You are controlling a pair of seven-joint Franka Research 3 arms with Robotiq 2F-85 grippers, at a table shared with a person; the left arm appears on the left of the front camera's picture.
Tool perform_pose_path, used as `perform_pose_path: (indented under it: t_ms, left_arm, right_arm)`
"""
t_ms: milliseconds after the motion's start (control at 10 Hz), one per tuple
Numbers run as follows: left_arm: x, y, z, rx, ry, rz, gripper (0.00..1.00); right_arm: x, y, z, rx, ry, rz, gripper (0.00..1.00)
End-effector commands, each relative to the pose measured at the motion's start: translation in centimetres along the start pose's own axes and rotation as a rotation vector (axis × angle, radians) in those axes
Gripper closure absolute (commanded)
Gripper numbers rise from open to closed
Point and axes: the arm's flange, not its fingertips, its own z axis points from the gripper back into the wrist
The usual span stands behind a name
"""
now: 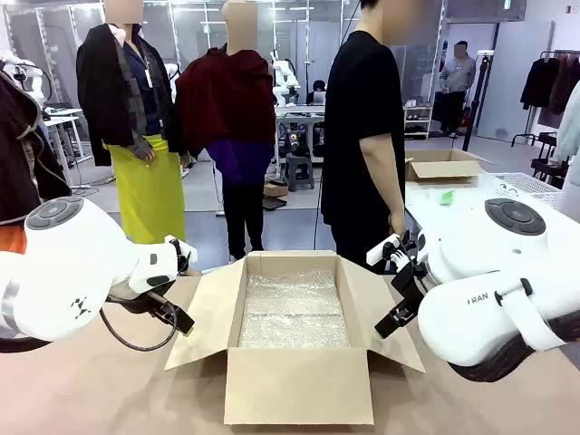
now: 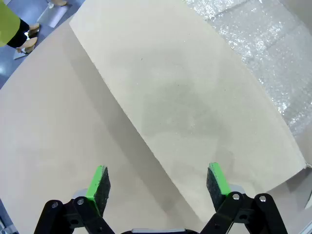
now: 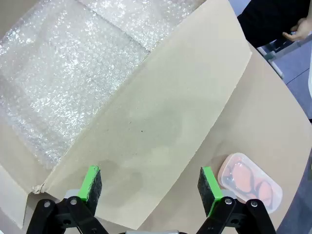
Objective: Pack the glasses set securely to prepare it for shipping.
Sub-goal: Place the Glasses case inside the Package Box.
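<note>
An open cardboard box [image 1: 297, 385] stands mid-table, lined with bubble wrap [image 1: 294, 313]. One clear case with pink-lensed glasses [image 3: 251, 183] lies on the table beyond the box's right flap [image 3: 161, 122]. The teal-framed case is out of view. My right gripper [image 3: 150, 185] hangs open over the right flap, holding nothing; in the front view the right gripper [image 1: 390, 319] sits beside the box. My left gripper [image 2: 158, 183] is open above the left flap [image 2: 195, 112], and the left gripper [image 1: 184, 324] holds nothing.
A person in black [image 1: 362, 136] stands at the far edge of the table behind the box, one hand [image 3: 298, 32] hanging near the table's rim. A second cardboard box [image 1: 444, 165] rests on a white table at the back right. Bare tabletop [image 2: 44, 146] lies left of the box.
</note>
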Motion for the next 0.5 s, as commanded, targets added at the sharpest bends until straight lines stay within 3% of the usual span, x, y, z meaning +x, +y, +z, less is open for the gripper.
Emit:
perform_pose_path:
  t_ms: [0,400]
  left_arm:
    - [0.0,-0.02,0.0,0.0,0.0,0.0,0.0]
    - [0.0,-0.02,0.0,0.0,0.0,0.0,0.0]
  right_arm:
    - [0.0,0.0,0.0,0.0,0.0,0.0,0.0]
    - [0.0,0.0,0.0,0.0,0.0,0.0,0.0]
